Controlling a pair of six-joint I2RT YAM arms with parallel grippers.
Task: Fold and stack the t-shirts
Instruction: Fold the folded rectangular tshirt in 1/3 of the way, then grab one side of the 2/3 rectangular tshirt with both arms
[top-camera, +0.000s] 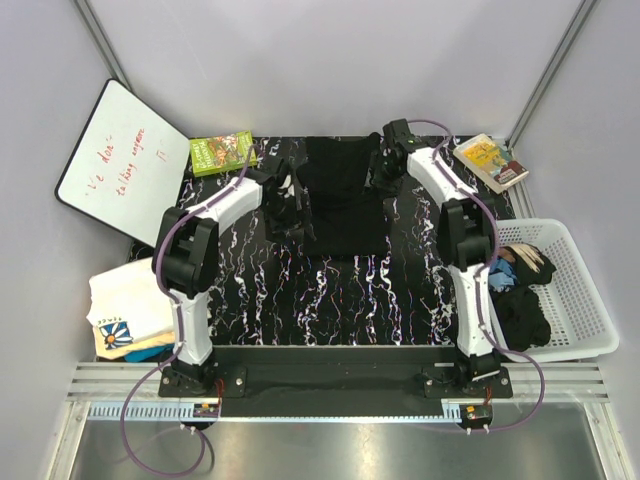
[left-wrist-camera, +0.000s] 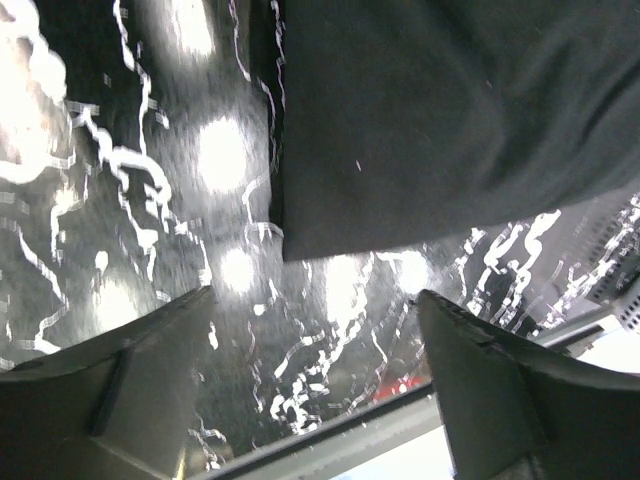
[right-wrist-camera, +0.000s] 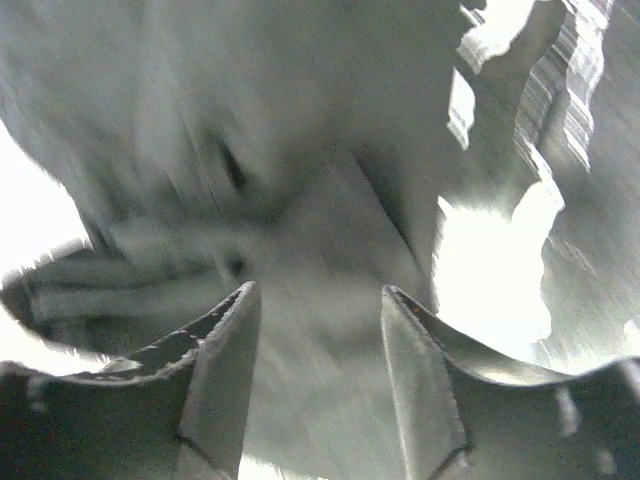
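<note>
Black cloth is what I look for, says Ana. Where does it lie?

Bo: The plain black cloth t-shirt (top-camera: 345, 200) lies flat at the far middle of the black table top with white marble veins (top-camera: 300, 300), between the two arms.

Ana: And the left gripper (left-wrist-camera: 315, 300)?

Bo: Its fingers (left-wrist-camera: 140, 370) are spread wide and hold nothing. Between them I see only the shiny table. The corner of the shirt is just beyond them.

Ana: The right gripper (right-wrist-camera: 320, 290)?

Bo: It is at the far right edge of the same shirt. Its fingers are parted, and cloth fills the view behind the gap. That picture is blurred, so I cannot tell if they touch the cloth.

Ana: Are there other shirts?

Bo: A white cloth t-shirt with a blue-and-yellow square print (top-camera: 125, 310) is folded at the near left, off the table's edge. Dark bundled garments (top-camera: 522, 305) lie in the white slatted plastic basket (top-camera: 585, 300) at the right.

Ana: Anything more?

Bo: A white whiteboard with red writing (top-camera: 120, 160) leans at the far left, and a green book (top-camera: 222, 152) is near it.
</note>
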